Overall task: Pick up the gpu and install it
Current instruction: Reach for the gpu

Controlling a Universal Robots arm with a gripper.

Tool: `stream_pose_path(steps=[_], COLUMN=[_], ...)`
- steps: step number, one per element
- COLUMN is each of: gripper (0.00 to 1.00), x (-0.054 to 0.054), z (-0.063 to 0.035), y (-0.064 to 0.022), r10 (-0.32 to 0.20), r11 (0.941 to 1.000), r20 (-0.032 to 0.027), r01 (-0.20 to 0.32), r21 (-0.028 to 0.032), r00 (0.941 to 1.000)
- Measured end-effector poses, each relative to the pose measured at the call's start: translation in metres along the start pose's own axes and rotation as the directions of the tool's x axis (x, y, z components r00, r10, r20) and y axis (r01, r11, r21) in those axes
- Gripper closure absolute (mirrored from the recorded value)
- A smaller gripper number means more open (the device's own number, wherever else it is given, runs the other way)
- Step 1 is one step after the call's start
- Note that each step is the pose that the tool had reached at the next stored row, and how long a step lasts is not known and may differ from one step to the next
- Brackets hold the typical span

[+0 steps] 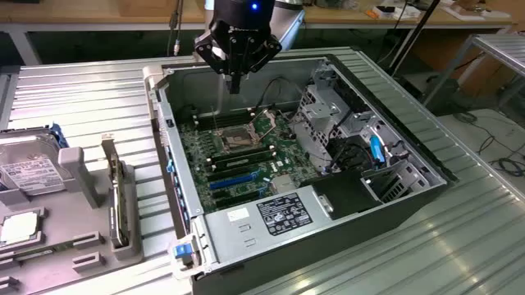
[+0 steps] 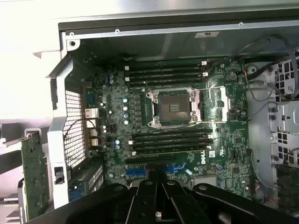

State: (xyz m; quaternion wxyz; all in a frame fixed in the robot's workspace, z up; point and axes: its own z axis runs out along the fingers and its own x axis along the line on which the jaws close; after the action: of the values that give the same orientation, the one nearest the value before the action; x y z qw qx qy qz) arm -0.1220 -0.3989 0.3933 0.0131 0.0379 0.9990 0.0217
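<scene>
gpu [image 1: 120,198] is not in the machine yet: it stands on its long edge in a slot of the grey fixture [image 1: 74,221], outside the open pc case [image 1: 168,153], just beyond the case wall on the exterior view's left. hard drive [image 1: 29,169] sits on the same fixture, further out that way

card's long axis runs roughly parallel to that case wall, far end to near end, thin edge up. wrist view has it as a green board face [image 2: 35,179] beside the case's perforated rear panel [image 2: 74,126]

gripper [image 1: 235,83] hangs over the far side of the case, above the motherboard [image 1: 279,161], pointing down. fingers [image 2: 145,200] pressed together, nothing between them

blue expansion slots [image 1: 233,181] on the board look unoccupied

key relation: card lies to the exterior view's left of the gripper and nearer the camera, well apart, with the case wall between them. my read: a grasp turns on that sideways offset, plus lining the finger gap across the card's thin dimension, not along its length
</scene>
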Motion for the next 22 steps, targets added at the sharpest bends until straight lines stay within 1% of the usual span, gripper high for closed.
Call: stream_pose_path(steps=[8,15,21,22], gripper=[0.89,0.89,0.89,0.89], x=[0.000,0.003,0.018,0.019], z=[0.0000,0.0000,0.0003,0.0004], y=[0.0000,-0.0002,-0.0014,-0.0015], r10=[0.000,0.000,0.000,0.000], r11=[1.0000,1.0000,1.0000,1.0000], r20=[0.0000,0.0000,0.0000,0.0000], r01=[0.000,0.000,0.000,0.000], r21=[0.0000,0.0000,0.0000,0.0000], r00=[1.0000,1.0000,1.0000,1.0000])
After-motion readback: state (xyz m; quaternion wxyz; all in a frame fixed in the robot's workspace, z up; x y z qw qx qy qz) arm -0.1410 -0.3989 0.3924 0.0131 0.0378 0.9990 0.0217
